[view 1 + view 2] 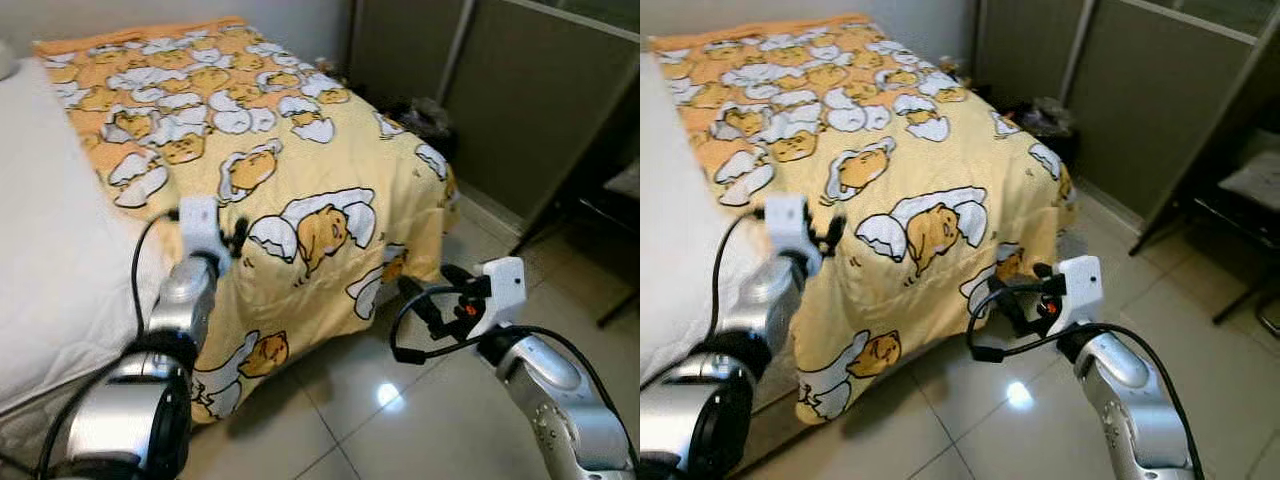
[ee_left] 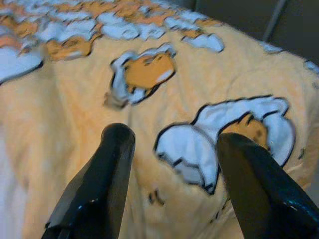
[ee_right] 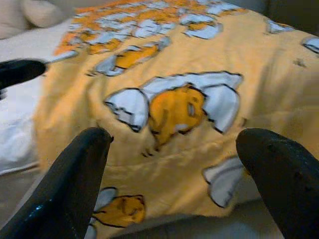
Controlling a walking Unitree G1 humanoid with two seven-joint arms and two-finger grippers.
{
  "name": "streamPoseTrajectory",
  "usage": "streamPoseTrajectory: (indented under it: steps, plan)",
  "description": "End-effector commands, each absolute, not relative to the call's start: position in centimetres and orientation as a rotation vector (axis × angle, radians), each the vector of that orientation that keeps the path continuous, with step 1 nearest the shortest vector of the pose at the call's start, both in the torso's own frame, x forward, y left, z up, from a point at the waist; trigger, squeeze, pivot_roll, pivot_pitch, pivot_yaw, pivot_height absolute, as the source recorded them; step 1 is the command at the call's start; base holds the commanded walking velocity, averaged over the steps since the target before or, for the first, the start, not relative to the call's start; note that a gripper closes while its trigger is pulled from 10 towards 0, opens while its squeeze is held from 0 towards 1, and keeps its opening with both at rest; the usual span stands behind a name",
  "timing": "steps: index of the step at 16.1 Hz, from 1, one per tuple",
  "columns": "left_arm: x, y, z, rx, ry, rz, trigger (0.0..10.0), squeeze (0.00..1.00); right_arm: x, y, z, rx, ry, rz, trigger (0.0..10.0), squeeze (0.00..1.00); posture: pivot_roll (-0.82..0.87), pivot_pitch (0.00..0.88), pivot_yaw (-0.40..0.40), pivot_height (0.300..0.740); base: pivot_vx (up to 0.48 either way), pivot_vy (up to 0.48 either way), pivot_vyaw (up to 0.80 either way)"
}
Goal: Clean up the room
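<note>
Yellow fleece blanket (image 1: 290, 180) printed with white eggshell-and-chick cartoons is lying spread over the white-sheeted bed (image 1: 50, 250), its near edge draping down toward the glossy beige tiled floor (image 1: 400, 420). The left pincer (image 2: 172, 164) is hovering just above the blanket near the bed's edge, its fingers (image 2: 107, 174) standing apart and gripping nothing. The right pincer (image 1: 425, 290) is reaching toward the blanket's hanging corner, fingers spread wide and empty. Dark sliding wardrobe doors (image 1: 520, 90) are standing beyond the bed.
</note>
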State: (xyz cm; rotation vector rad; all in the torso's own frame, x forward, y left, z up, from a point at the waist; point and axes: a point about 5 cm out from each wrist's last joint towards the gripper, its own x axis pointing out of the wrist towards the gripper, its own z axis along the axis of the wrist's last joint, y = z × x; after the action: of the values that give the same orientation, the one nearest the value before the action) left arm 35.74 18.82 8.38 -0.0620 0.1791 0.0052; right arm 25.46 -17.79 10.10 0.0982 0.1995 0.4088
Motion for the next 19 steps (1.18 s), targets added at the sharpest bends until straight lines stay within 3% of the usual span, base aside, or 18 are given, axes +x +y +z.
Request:
streamPoseTrajectory:
  steps: [1,4,12,13,16,19]
  plan:
    - [36.0,19.2,9.2,-0.066,0.129,0.055,10.0,1.0,26.2,-17.9,10.3,0.06,0.164,0.357,10.0,0.0,-0.15,0.0,0.014,0.74,0.0,0.0,0.0]
    - [36.2,18.5,9.9,-0.077,0.09,0.053,10.0,1.0,27.2,-17.4,10.2,0.066,0.137,0.315,10.0,0.0,-0.14,0.0,0.01,0.74,0.0,0.0,0.0]
    - [36.5,17.2,10.5,0.003,0.066,-0.013,10.0,1.0,28.1,-16.8,10.0,0.05,0.121,0.312,10.0,0.01,-0.12,0.0,0.002,0.74,0.0,0.48,-0.67]
    - [36.6,16.7,10.7,0.035,0.058,-0.03,10.0,0.0,28.3,-16.9,10.1,0.047,0.109,0.309,10.0,0.01,-0.12,0.0,-0.001,0.74,0.0,0.0,0.0]
    - [36.7,16.4,11.0,0.037,0.052,-0.011,10.0,0.0,28.5,-16.9,10.2,0.044,0.102,0.314,10.0,0.01,-0.13,0.0,-0.002,0.74,0.0,0.0,0.0]
    - [36.8,17.4,10.9,-0.016,0.072,0.067,10.0,0.0,28.4,-17.0,10.1,0.038,0.101,0.316,10.0,0.01,-0.14,0.0,-0.002,0.74,0.441,0.0,0.0]
